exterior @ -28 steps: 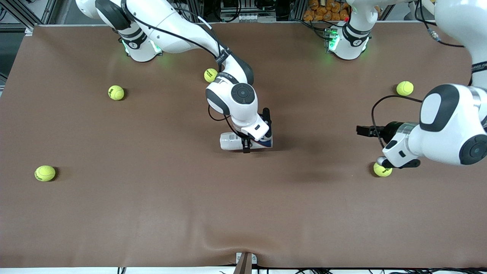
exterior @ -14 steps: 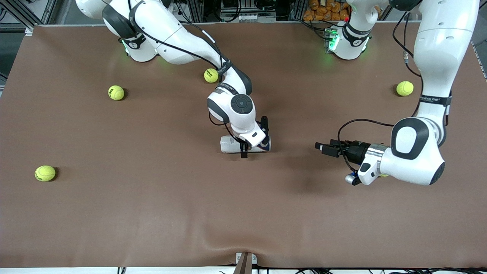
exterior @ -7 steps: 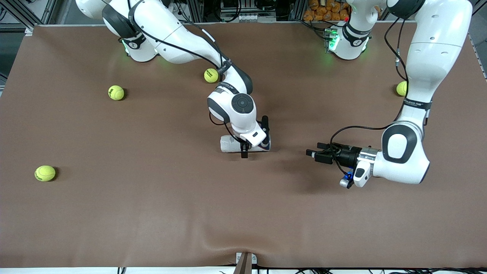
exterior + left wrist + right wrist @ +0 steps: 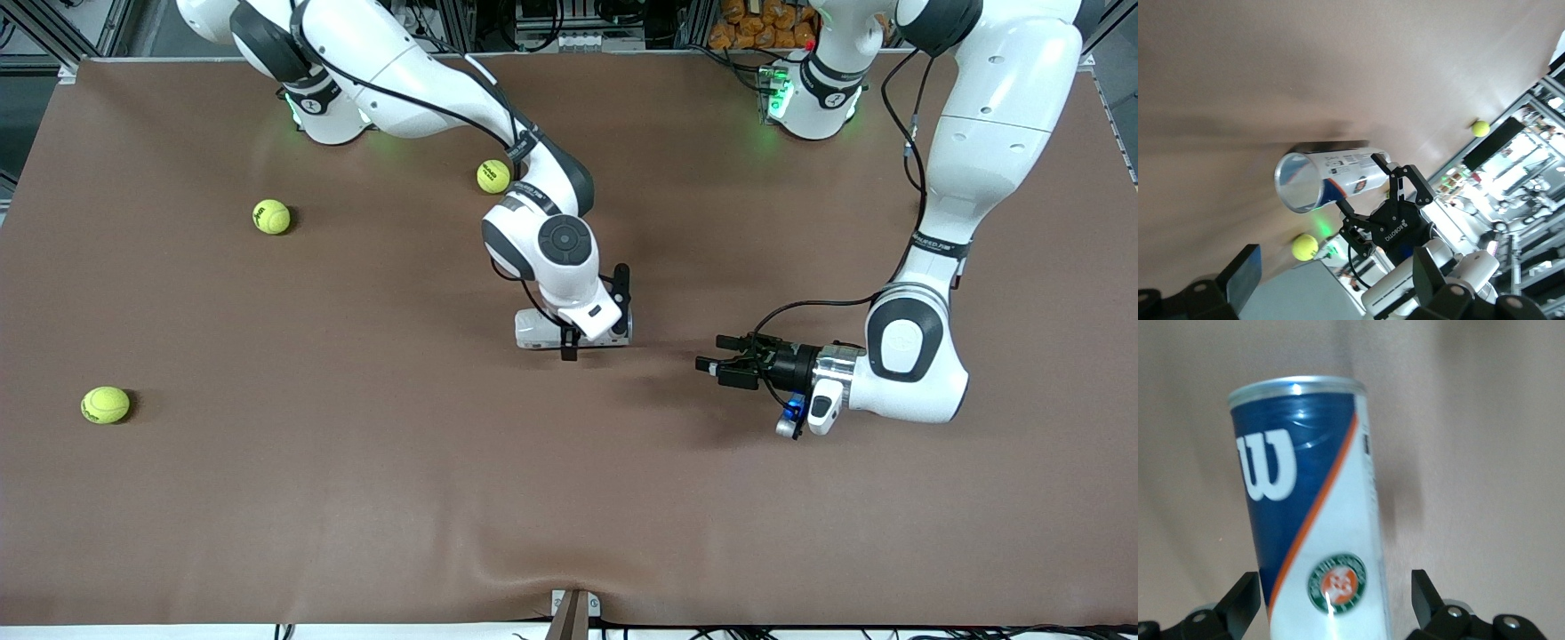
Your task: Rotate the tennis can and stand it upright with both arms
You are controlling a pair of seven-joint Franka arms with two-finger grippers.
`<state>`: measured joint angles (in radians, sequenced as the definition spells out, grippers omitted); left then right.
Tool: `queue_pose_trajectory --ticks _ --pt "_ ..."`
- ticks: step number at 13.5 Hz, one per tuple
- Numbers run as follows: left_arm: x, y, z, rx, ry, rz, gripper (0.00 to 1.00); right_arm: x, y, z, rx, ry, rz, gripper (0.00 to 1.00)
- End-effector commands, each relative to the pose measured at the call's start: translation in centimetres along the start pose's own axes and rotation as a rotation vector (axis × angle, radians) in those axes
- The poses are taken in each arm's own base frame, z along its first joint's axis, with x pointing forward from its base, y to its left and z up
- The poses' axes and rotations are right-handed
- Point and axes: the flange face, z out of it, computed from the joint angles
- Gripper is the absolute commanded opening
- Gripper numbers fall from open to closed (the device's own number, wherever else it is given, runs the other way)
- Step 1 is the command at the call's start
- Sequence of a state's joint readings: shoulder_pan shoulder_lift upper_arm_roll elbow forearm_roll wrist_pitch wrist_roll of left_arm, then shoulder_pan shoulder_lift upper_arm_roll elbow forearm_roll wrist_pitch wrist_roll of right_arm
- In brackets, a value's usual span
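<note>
We see the tennis can (image 4: 539,331) lying mid-table (image 4: 356,498). Right hand (image 4: 594,313) straddles it, fingers apart, not clamped. Left hand (image 4: 717,354) hovers near can's open end, fingers apart.

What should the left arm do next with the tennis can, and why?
Probably ease the left gripper toward the open end of the tennis can. The can lies on its side with the right gripper astride it, while the left gripper is apart from it, higher than and facing that end.
</note>
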<state>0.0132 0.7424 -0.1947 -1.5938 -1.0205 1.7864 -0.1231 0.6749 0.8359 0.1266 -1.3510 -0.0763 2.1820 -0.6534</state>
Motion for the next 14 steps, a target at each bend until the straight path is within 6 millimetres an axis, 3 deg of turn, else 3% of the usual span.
queue_pose_trajectory --ticks 1,4,7,10,14 --pt "0.3 -1.6 0.8 -0.041 0.002 -0.057 1.0 -1.5 1.6 -3.4 0.024 0.035 0.058 1.0" --pt "0.9 -2.9 1.3 -0.071 -0.011 -0.093 1.0 -4.7 5.0 -5.6 0.083 0.096 0.186 1.0" --pt "1.7 -4.6 3.1 -0.13 -0.012 -0.141 1.0 -11.1 10.8 -8.2 0.073 0.137 0.321 1.0" --pt "1.9 -5.7 7.8 -0.183 -0.008 -0.169 1.0 -19.3 15.9 -10.4 0.068 0.14 0.492 1.0" --pt "0.4 -8.4 12.6 -0.232 -0.042 -0.125 1.0 -28.5 19.1 -16.7 0.065 0.131 0.682 1.0"
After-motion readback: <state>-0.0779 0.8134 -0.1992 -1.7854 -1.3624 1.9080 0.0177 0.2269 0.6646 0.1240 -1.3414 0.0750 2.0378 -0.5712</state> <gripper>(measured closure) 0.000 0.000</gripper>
